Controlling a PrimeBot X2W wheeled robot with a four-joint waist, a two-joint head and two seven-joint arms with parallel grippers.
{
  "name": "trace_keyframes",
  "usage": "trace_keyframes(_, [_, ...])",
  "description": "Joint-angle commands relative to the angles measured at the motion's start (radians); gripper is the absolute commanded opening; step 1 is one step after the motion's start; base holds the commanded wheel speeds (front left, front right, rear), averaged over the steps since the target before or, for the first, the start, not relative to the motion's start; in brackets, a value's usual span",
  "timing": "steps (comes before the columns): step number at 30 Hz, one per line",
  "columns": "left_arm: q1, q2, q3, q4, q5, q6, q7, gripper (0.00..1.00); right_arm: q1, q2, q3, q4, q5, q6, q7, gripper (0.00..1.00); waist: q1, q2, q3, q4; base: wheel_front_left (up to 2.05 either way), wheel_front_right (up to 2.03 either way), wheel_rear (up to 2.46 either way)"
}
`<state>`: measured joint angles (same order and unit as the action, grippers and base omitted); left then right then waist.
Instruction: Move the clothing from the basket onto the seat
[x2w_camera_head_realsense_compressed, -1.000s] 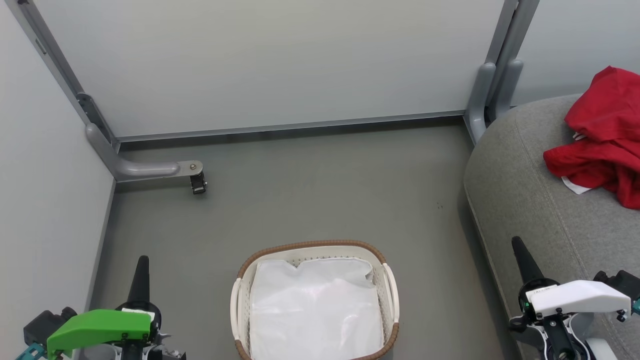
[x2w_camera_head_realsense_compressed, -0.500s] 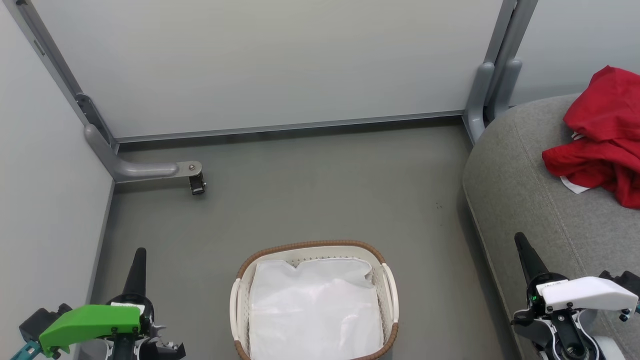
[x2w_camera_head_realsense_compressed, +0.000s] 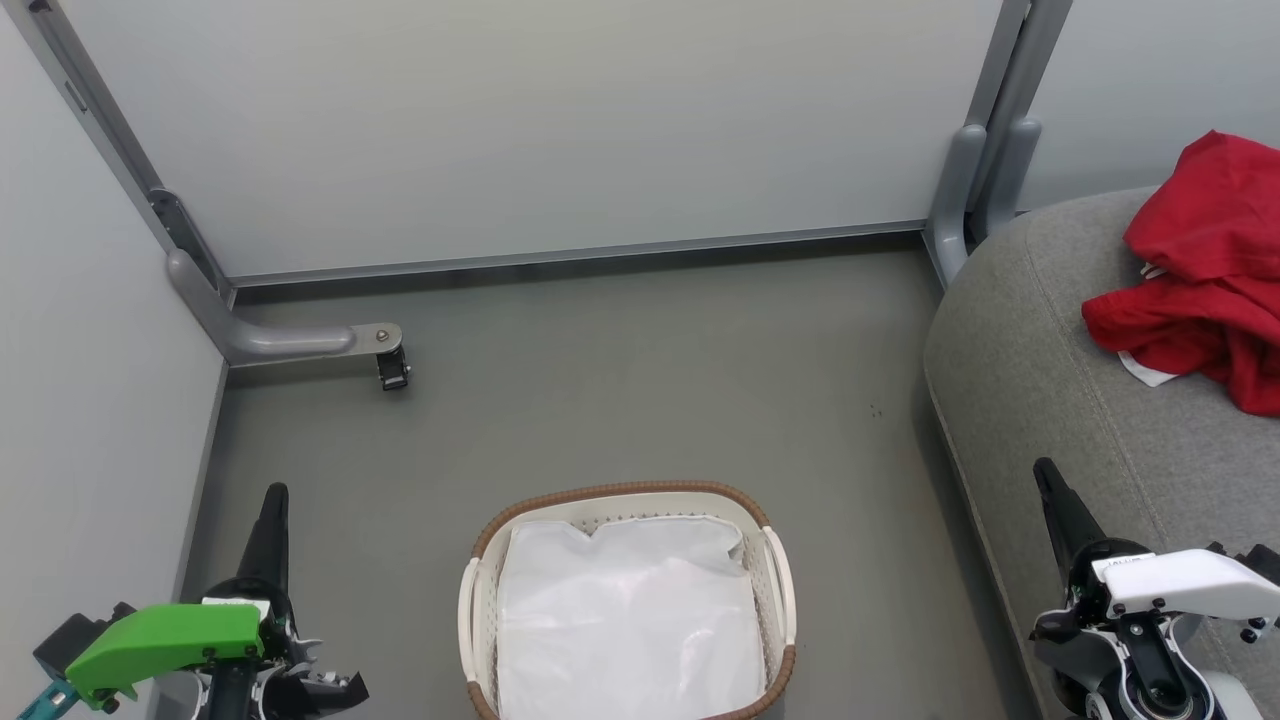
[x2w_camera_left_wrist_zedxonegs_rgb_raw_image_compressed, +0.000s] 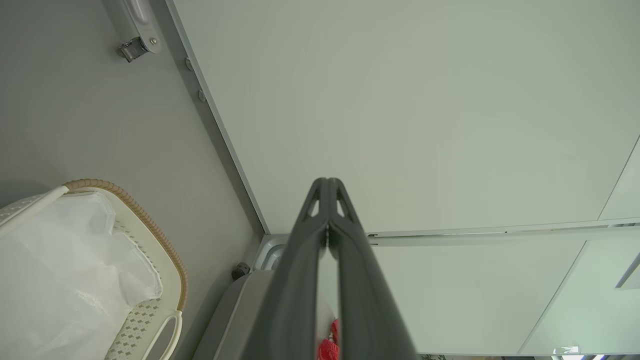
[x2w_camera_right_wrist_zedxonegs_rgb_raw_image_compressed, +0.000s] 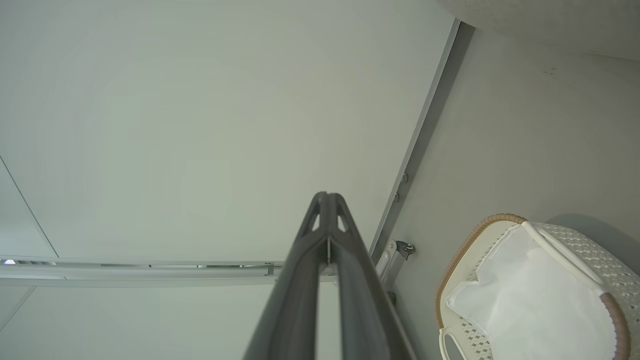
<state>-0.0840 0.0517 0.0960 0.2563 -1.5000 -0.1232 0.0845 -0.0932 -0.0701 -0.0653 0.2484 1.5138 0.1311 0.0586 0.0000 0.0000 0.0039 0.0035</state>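
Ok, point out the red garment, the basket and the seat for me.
red garment (x2w_camera_head_realsense_compressed: 1210, 230), head view, its crumpled middle.
basket (x2w_camera_head_realsense_compressed: 620, 490), head view, brown far rim.
seat (x2w_camera_head_realsense_compressed: 1030, 400), head view, bare grey cushion.

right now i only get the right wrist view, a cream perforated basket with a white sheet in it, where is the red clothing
Observer: The bright red soft garment lies crumpled on the large grey woven-fabric seat, off to the robot's right.
Operator: ok, is the left gripper carrying anything
Observer: No. In the left wrist view the left gripper has its jaws shut with nothing between them.
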Motion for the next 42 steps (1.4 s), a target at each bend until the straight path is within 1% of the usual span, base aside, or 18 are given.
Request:
trace_keyframes(1, [-0.023,0.000,0.007,-0.008,-0.022,-0.004,0.005,0.00,-0.013,-0.002,-0.007,-0.006,0.022,-0.001,0.007,0.00,0.0000,0.0000,0.000,0.000,0.00,0.00,0.00])
trace_keyframes(17, [-0.032,-0.002,0.022,-0.013,-0.117,-0.011,0.034,0.00,-0.018,0.001,-0.026,-0.008,0.126,-0.001,0.039,0.00,0.0000,0.0000,-0.001,-0.004,0.00,0.00,0.00])
trace_keyframes(42, [-0.030,-0.002,0.021,-0.012,-0.114,-0.010,0.033,0.00,-0.017,0.005,-0.033,-0.006,0.114,-0.001,0.044,0.00,0.0000,0.0000,-0.001,-0.004,0.00,0.00,0.00])
